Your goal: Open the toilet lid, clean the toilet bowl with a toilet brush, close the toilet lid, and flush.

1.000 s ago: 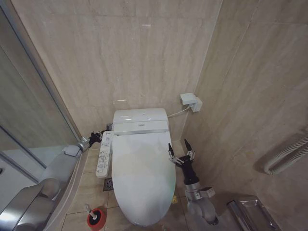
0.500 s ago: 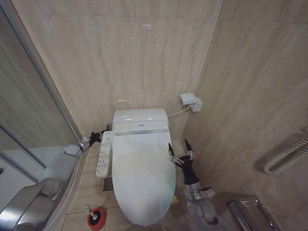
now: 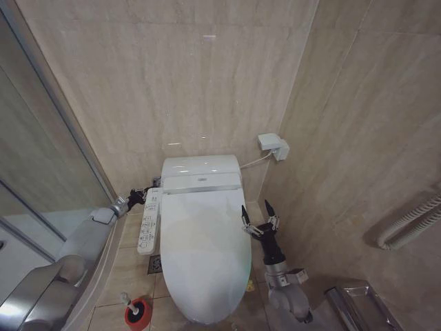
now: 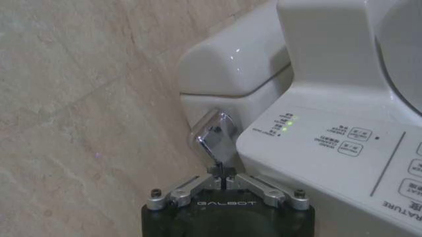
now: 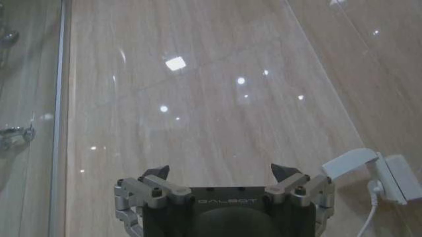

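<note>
Looks like the last step, the flush: toilet lid [image 3: 203, 248] lying flat and closed over the toilet bowl [image 3: 242, 293], toilet brush [image 3: 128, 299] standing back in its red cup [image 3: 138, 314] on the floor, on the left of the bowl.

Left tool [image 4: 224, 174] with fingers pressed together, the tips right at the lower end of the chrome flush lever [image 4: 214, 140] on the side of the tank [image 4: 234, 64], just beside the button panel [image 4: 343, 163]. Hard to tell from the wrist view whether nipping the very edge of the lever or only touching it.

To do it well:
- Push on the flat of the lever near its free end, not at the pivot.
- Press in the direction of its swing, slowly, since smooth metal probably lets thin tips slide off.
- Keep off the button panel while pushing.
- Hold a moment at the end of the travel, then release gently.

Right tool [image 3: 260, 217] spread wide, pointing up beside the right edge of the lid, touching nothing; best left there.
</note>
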